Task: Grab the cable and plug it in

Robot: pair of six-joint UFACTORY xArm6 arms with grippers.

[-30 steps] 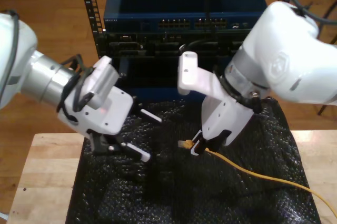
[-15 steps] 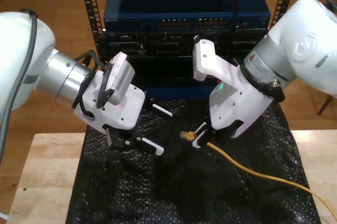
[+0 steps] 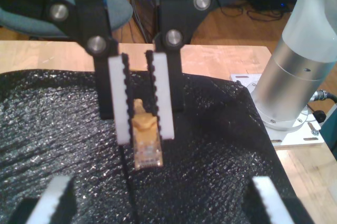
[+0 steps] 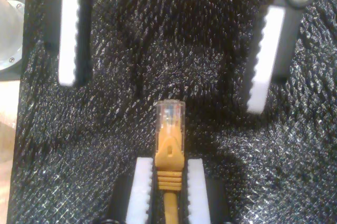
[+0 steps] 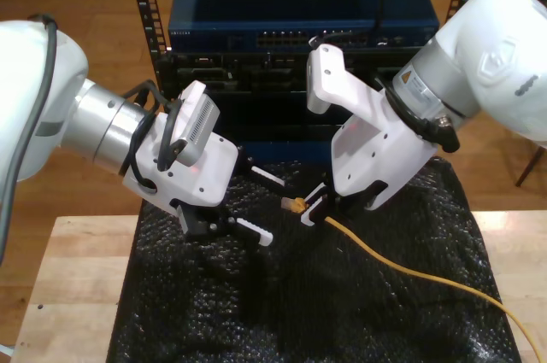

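My second gripper is clamped on the cable just behind its plug, on the exterior view's right. Since half a second ago it has lifted a little and drawn toward the rack, so the plug now sits slightly higher and further to the exterior view's left than before. My first gripper, on the exterior view's left, stands open with nothing between its pads; it has edged toward the plug, and its two white fingers now flank a gap that faces the plug from close by, not touching it.

In the second wrist view the gripper pinches the ribbed orange boot of the cable between its white toothed pads, and the clear plug sticks out past them, pointing at the open fingers of the other gripper. In the first wrist view the plug hangs out of the closed pads, its clear body tinted amber.

The cable is thin and yellow-orange. From the gripper it trails over the black mat toward the near right corner of the exterior view. The mat lies on a wooden table.
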